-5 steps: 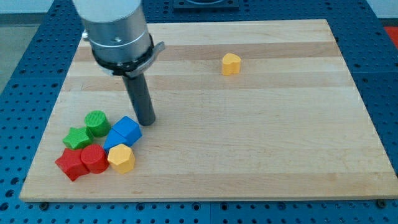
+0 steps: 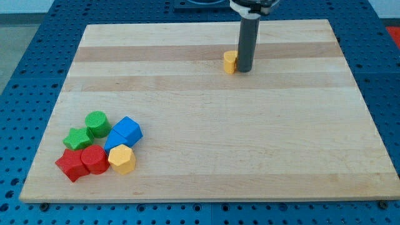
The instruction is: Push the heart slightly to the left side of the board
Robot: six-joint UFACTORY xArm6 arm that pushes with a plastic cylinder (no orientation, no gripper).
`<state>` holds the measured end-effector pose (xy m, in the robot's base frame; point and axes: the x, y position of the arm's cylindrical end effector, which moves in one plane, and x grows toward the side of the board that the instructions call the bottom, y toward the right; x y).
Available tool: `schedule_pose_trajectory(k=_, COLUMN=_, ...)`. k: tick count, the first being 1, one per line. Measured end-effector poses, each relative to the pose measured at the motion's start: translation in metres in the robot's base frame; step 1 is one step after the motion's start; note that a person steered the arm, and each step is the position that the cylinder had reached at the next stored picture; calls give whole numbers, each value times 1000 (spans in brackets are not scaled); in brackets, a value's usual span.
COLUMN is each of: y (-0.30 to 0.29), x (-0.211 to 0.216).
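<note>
- Moved from beside the blue block (image 2: 129, 130) in the near-left cluster to the far side — tip (image 2: 244, 69) now touching the yellow heart's (image 2: 230, 62) right side.
- No gripper — just a bare rod.
- Sits far, right of centre on the board (image 2: 250, 150).

The rod's tip (image 2: 244, 69) stands touching the right side of the yellow heart (image 2: 230, 62), far on the board (image 2: 250, 137); other blocks cluster near-left.
</note>
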<state>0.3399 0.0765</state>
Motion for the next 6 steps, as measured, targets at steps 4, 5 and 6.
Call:
schedule_pose_trajectory(k=4, y=0, x=-28)
schedule_pose_trajectory(k=5, y=-13, x=-18)
schedule_pose_trajectory(k=6, y=-31, x=-23)
